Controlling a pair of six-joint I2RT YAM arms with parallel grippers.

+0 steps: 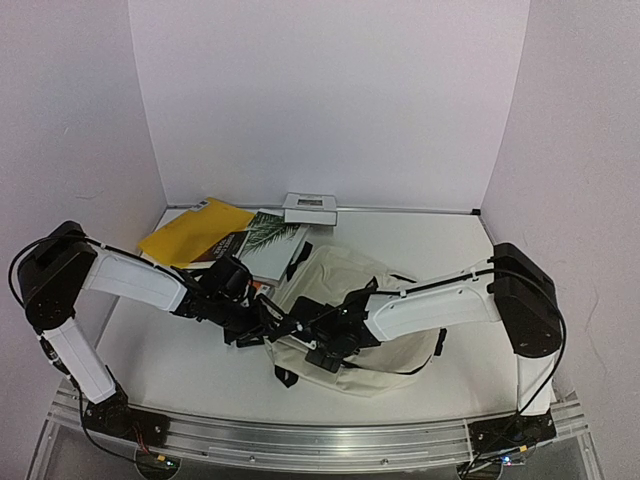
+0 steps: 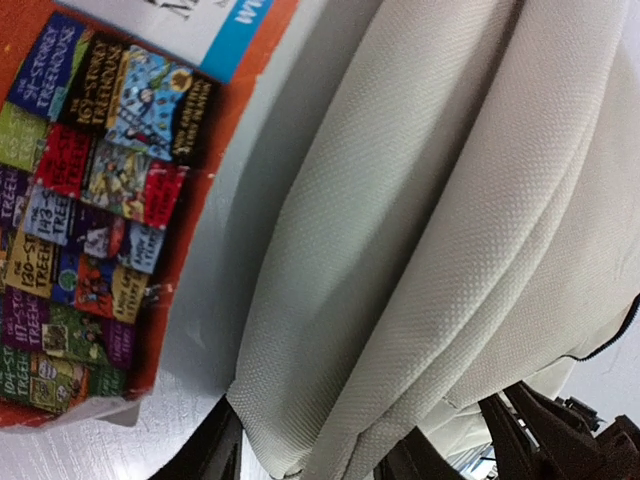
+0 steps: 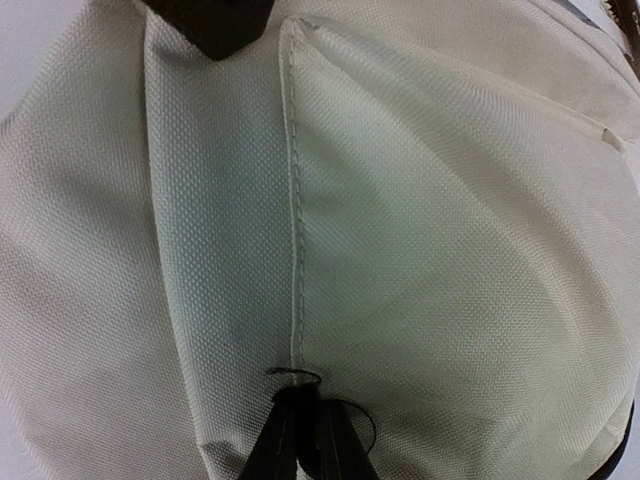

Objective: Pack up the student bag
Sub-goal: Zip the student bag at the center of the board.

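Note:
The student bag [image 1: 365, 300], a cream fabric backpack with black straps, lies in the middle of the table. Both grippers are at its near left end. In the left wrist view a thick fold of the student bag [image 2: 420, 230] fills the gap between the two black fingers [image 2: 212, 452], and my left gripper [image 2: 315, 445] is closing round that fold. In the right wrist view my right gripper [image 3: 300, 392] has its fingers almost together, pinching the cream cloth [image 3: 420, 250] at the bottom of a stitched seam. From above, the left gripper [image 1: 262, 325] and right gripper [image 1: 322, 338] sit close together.
An orange book with many small covers printed on it [image 2: 90, 200] lies on the table just left of the bag. Behind it are a yellow envelope [image 1: 195, 232], a book with a palm leaf [image 1: 268, 240] and a small grey box [image 1: 310, 208] by the back wall.

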